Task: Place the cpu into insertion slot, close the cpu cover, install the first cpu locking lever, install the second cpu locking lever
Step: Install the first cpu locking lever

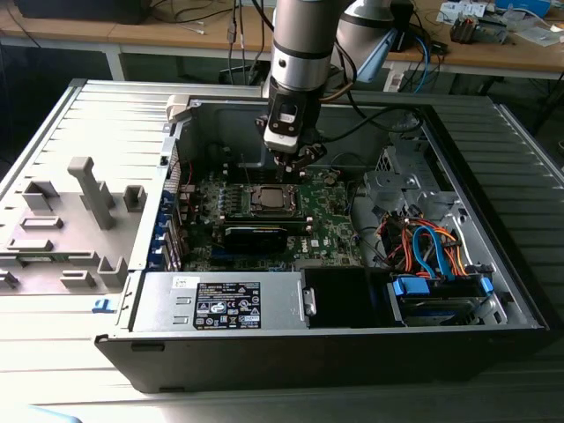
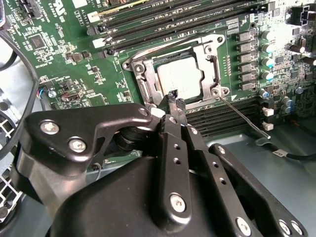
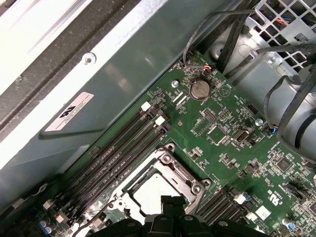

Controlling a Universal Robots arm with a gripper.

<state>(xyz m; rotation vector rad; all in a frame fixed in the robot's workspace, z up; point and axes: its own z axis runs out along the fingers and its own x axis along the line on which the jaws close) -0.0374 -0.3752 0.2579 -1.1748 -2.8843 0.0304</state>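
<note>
The cpu (image 2: 180, 76) lies flat in the insertion slot (image 1: 269, 199), its silver-grey top showing through the cut-out of the cpu cover (image 2: 210, 54), which is down over it. In the first wrist view the cpu (image 3: 154, 193) shows pale inside the metal frame. My gripper (image 2: 176, 102) hangs just above the socket's edge, its fingers pressed together and holding nothing. A thin locking lever (image 2: 244, 116) sticks out from the socket's corner over the memory slots. A second lever (image 2: 170, 46) lies along the opposite side of the frame. In the exterior view the gripper (image 1: 298, 163) is just behind the socket.
Long black memory slots (image 2: 163, 15) flank the socket on both sides. A black card (image 1: 256, 233) stands in front of the socket, then the power supply (image 1: 220, 304). Cables and a drive bay (image 1: 419, 304) fill the exterior view's right. A grey fixture (image 1: 79, 211) sits outside the case.
</note>
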